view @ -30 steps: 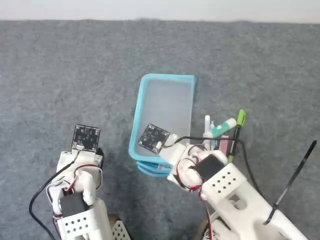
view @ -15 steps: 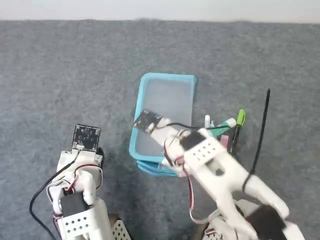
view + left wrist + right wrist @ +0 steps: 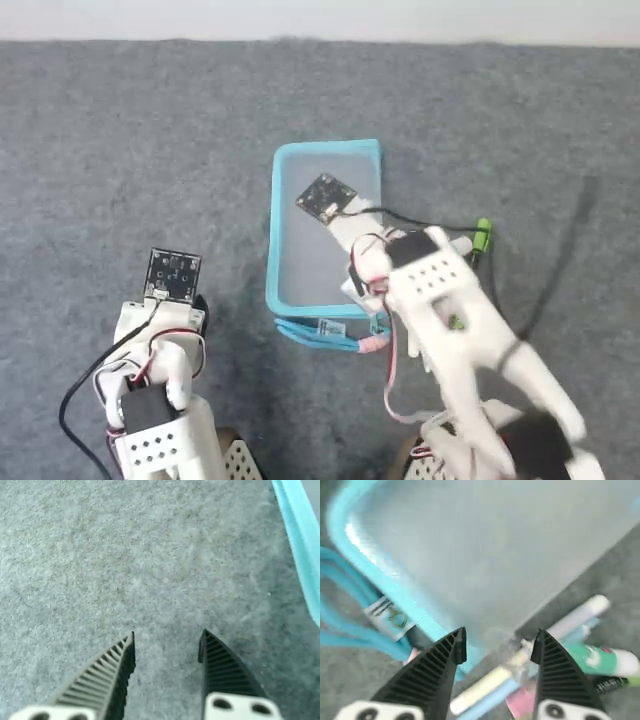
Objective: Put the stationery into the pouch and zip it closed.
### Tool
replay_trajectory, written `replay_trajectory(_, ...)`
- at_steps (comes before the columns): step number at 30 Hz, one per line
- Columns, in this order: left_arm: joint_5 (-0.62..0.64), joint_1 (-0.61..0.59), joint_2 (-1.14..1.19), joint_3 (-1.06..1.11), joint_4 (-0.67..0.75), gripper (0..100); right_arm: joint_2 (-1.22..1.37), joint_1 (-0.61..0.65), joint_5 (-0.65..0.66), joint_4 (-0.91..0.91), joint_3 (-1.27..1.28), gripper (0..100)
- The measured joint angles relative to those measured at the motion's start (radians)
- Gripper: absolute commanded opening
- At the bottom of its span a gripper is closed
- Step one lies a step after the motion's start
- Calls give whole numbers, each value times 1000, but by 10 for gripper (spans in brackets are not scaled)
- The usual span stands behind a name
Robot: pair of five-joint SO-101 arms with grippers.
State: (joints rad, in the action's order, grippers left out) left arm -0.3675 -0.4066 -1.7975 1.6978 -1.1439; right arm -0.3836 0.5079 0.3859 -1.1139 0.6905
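At the centre of the grey carpet the blue-rimmed pouch lies flat, its long sides running from 12 to 6 o'clock. A blue loop strap trails from its 6 o'clock end.

The right arm extends from 5 o'clock and hangs over the pouch's 3 o'clock side. The right gripper has its jaws partly open with nothing between them. It hovers above the pouch's rim, where the stationery lies.

The stationery is outside the pouch, on the carpet against its 3 o'clock edge. It includes a cream pen, a pale blue pen and a green-and-white marker. There is also something pink, perhaps an eraser, though it is too blurred to be sure. In the high view a green tip pokes out from beside the arm at 3 o'clock. I cannot tell whether the pouch's zip is open.

The left arm sits at 8 o'clock from the pouch, well apart from it. The left gripper has its jaws parted and holds nothing, and it hangs above bare carpet near the pouch's blue edge.
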Motion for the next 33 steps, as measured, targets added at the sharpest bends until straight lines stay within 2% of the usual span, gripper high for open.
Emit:
replay_trajectory(3, 0, 0, 0, 0, 0, 199, -123, 44, 15, -80, 14, 224)
replay_trajectory(8, 0, 0, 0, 0, 0, 199, -152, 195, 46, -120, 124, 224)
replay_trajectory(15, 0, 0, 0, 0, 0, 199, -83, 222, 43, -34, 198, 224)
replay_trajectory(20, 0, 0, 0, 0, 0, 199, 80, 130, 14, 63, 169, 224)
replay_trajectory(26, 0, 0, 0, 0, 0, 199, 267, 2, -34, 89, -14, 224)
replay_trajectory(33, 0, 0, 0, 0, 0, 199, 489, -54, -55, 91, -273, 224)
